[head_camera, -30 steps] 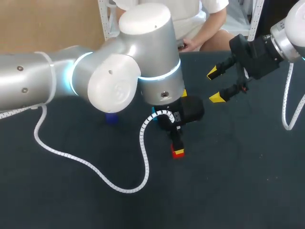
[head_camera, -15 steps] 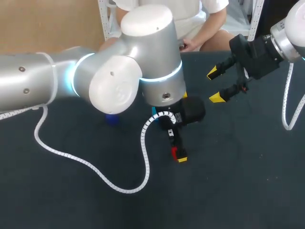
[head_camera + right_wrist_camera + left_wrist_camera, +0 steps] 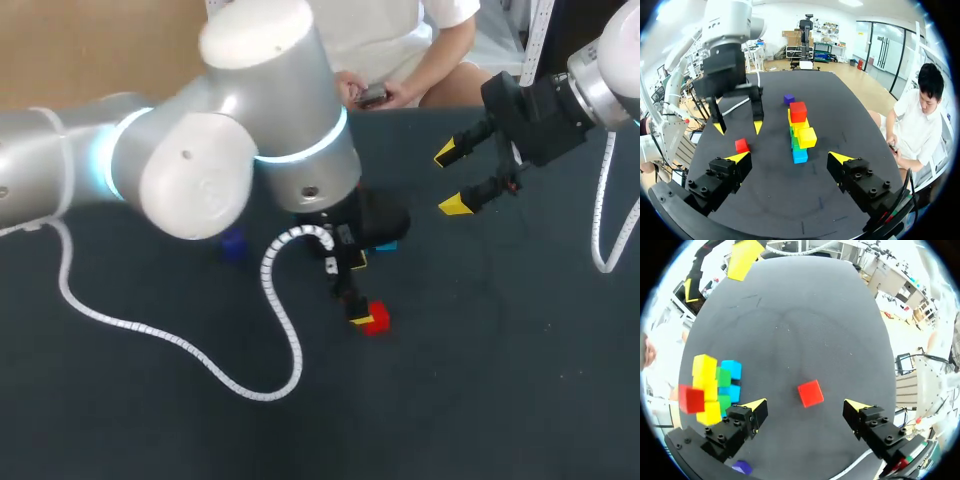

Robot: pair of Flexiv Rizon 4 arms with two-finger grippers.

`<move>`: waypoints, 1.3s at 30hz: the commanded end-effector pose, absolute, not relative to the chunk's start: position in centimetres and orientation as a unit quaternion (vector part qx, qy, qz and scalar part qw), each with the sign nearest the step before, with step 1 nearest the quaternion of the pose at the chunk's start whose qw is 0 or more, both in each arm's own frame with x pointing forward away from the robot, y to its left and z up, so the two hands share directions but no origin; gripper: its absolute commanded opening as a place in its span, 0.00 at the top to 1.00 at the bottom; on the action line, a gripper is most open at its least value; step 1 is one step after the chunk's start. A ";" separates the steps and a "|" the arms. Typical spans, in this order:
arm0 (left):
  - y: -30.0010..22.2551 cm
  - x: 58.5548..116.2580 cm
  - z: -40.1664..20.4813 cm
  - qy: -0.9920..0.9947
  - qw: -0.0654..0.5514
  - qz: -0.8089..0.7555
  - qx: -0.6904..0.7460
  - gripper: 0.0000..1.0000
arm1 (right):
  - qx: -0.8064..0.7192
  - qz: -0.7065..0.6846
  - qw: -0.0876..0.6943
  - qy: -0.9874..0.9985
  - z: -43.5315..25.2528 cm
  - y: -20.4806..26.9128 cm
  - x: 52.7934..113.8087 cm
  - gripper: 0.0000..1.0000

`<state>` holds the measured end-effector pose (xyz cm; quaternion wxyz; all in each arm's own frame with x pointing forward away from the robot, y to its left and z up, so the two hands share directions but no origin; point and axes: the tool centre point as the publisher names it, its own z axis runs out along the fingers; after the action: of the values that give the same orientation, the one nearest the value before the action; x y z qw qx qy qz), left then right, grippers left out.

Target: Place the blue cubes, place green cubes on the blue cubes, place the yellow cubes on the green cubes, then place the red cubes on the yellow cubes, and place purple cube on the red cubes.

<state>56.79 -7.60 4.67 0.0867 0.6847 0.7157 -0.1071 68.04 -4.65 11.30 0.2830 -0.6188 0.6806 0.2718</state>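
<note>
A loose red cube [image 3: 377,318] [image 3: 810,393] [image 3: 742,145] lies on the dark table, free of any grip. My left gripper [image 3: 359,290] [image 3: 806,411] [image 3: 738,128] hangs open just above it, fingers on either side without touching. Beside the left gripper stands a cluster of stacked cubes [image 3: 799,132]: blue [image 3: 800,156] lowest, then green [image 3: 723,377], yellow [image 3: 705,367], and one red cube [image 3: 798,111] on top. In the head view my left arm hides most of it. A purple cube [image 3: 233,245] [image 3: 789,99] sits apart. My right gripper [image 3: 452,180] [image 3: 789,159] is open and empty, raised at the far right.
The left arm's white coiled cable [image 3: 180,345] lies across the near left of the table. The right arm's cable [image 3: 603,230] hangs by the right edge.
My left gripper has opened and let go of the red cube, which now rests on the table. The left arm has drawn back and up a little. The right arm has kept still.
</note>
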 end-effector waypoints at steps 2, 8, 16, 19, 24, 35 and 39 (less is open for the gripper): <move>-4.6 56.1 6.9 0.716 0.098 -0.111 0.682 0.00 | -0.618 0.271 0.284 0.681 11.3 -4.7 67.9 0.00; -2.3 56.5 8.1 0.726 0.102 -0.106 0.672 0.00 | -0.618 0.271 0.284 0.681 11.3 -4.7 67.9 0.00; 0.9 58.3 10.2 0.730 0.154 -0.121 0.654 0.00 | -0.618 0.271 0.284 0.681 11.3 -4.7 67.9 0.00; 1.9 59.1 10.6 0.723 0.166 -0.139 0.656 0.00 | -0.618 0.271 0.284 0.681 11.3 -4.7 67.9 0.00; 3.4 60.4 12.0 0.714 0.195 -0.156 0.653 0.00 | -0.618 0.271 0.284 0.681 11.3 -4.7 67.9 0.00; 4.6 62.6 15.4 0.714 0.223 -0.138 0.649 0.00 | -0.618 0.271 0.284 0.681 11.3 -4.7 67.9 0.00; 4.3 63.3 16.0 0.715 0.226 -0.138 0.647 0.00 | -0.618 0.271 0.284 0.681 11.3 -4.7 67.9 0.00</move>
<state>62.96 4.31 15.92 0.2272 0.6459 0.7162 -0.1350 68.04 -4.65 11.31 0.2830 -0.6188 0.6806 0.2718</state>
